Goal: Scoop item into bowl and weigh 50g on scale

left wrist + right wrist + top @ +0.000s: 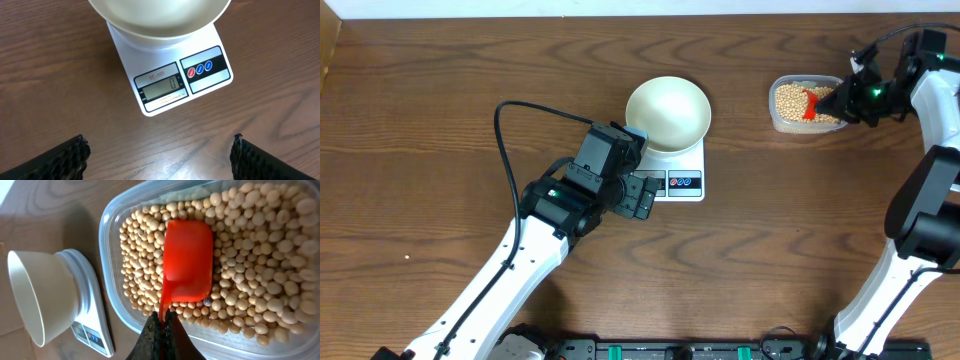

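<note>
The bowl (pixel 667 112) sits on the scale (pixel 686 183), whose display (pixel 161 90) reads zero. The left fingers (pixel 65 161) stand wide apart, grasping nothing, and hover over the desk (pixel 430 90) just off the scale's display end. Well to the right of the scale, a clear container (pixel 776 112) holds the beans (pixel 788 98). There the right fingers (pixel 159 339) are clenched on the thin handle of a red scoop (pixel 189 260), whose head lies on the beans.
</note>
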Action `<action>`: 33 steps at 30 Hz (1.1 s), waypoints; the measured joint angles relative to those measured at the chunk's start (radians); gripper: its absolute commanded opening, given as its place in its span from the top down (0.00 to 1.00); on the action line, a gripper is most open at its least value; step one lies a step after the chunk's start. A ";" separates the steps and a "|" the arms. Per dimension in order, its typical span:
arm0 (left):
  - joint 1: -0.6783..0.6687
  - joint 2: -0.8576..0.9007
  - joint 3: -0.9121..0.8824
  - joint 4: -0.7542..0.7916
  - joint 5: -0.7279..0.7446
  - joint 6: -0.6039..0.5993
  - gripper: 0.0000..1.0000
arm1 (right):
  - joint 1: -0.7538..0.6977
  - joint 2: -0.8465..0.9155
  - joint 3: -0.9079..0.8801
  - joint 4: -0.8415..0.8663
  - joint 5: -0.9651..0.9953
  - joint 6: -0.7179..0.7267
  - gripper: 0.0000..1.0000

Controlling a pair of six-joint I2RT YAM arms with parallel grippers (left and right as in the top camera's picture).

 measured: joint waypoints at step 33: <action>0.000 0.000 0.000 0.000 0.000 0.000 0.08 | -0.144 0.007 -0.113 0.069 -0.277 -0.018 0.99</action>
